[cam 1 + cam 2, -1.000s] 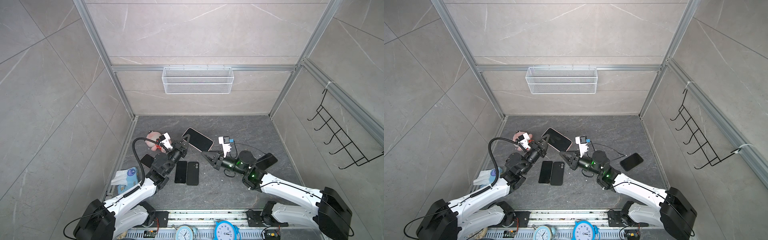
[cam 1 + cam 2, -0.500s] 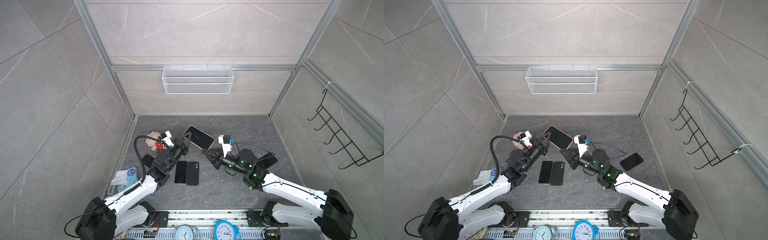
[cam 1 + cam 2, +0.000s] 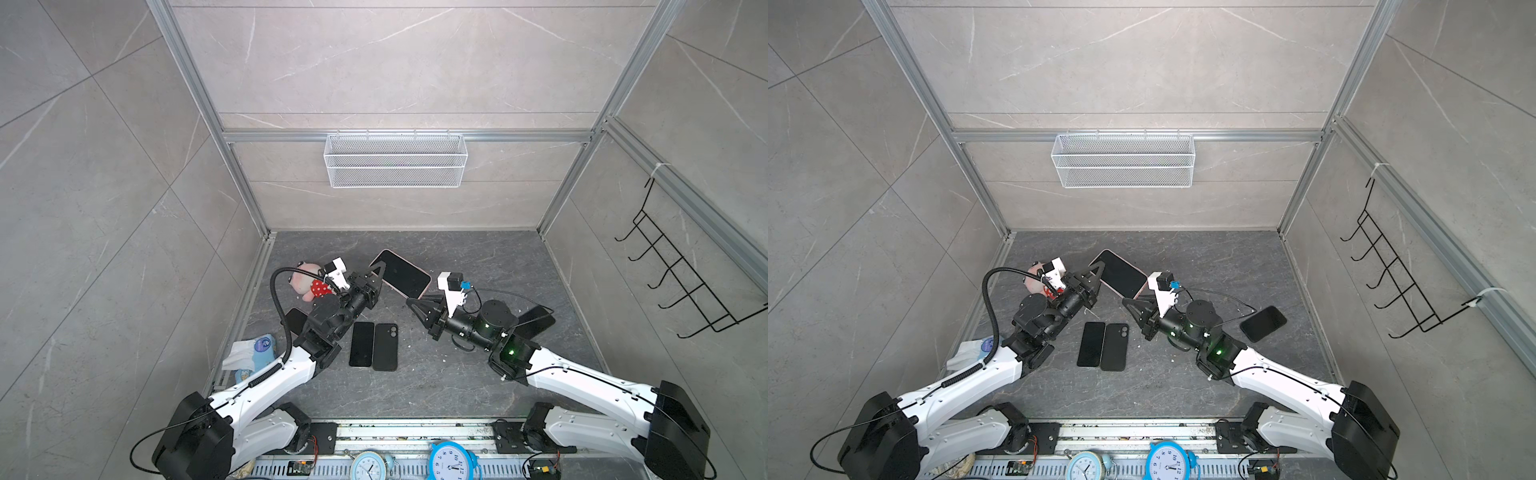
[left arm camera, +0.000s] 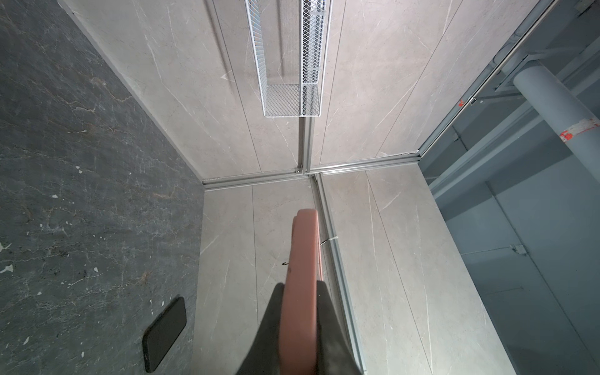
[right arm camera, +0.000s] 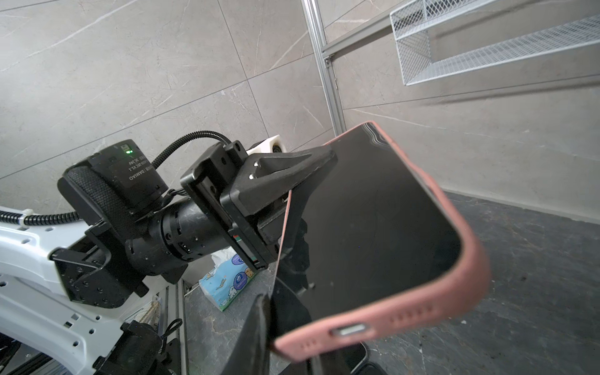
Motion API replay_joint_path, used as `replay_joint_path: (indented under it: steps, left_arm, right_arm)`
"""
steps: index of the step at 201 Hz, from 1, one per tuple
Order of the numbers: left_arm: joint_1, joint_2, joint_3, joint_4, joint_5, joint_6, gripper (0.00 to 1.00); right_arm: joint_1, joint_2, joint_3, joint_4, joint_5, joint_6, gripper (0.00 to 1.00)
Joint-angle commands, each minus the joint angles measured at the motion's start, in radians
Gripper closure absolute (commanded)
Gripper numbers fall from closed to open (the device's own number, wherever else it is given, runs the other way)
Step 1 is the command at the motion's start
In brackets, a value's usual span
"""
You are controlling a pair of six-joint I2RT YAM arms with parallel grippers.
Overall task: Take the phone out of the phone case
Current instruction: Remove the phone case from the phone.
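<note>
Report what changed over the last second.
The left gripper, clamped on the pink-cased phone, carried it slightly toward the back wall or upward. The right gripper edged its tip in to the phone's nearest corner; whether it grips there is unclear. The two black phones and plush toy stayed put.

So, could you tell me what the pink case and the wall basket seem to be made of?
The pink case looks like soft silicone: matte, glare-free, with thick rounded edges. The wall basket seems white-coated metal mesh: thin, stiff wires in a regular grid.
</note>
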Motion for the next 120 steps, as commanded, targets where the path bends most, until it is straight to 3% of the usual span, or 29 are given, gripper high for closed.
replay_joint_path:
  steps: [1, 43, 78, 102, 120]
  left_arm:
    - [0.005, -0.004, 0.071, 0.015, 0.016, 0.027, 1.00]
    - [0.034, -0.011, 0.092, -0.004, 0.052, 0.016, 1.00]
    - [0.044, -0.008, 0.098, -0.014, 0.069, 0.018, 1.00]
    - [0.066, -0.012, 0.092, -0.007, 0.094, 0.022, 1.00]
    - [0.125, -0.024, 0.110, -0.030, 0.197, 0.037, 1.00]
  right_arm:
    - [-0.004, 0.045, -0.034, -0.207, 0.097, -0.235, 0.85]
    - [-0.003, 0.055, -0.049, -0.209, 0.145, -0.284, 0.69]
    - [-0.004, 0.046, -0.050, -0.201, 0.184, -0.284, 0.66]
    - [-0.004, 0.011, -0.062, -0.209, 0.168, -0.259, 0.51]
    - [-0.003, -0.049, -0.073, -0.270, 0.162, -0.248, 0.41]
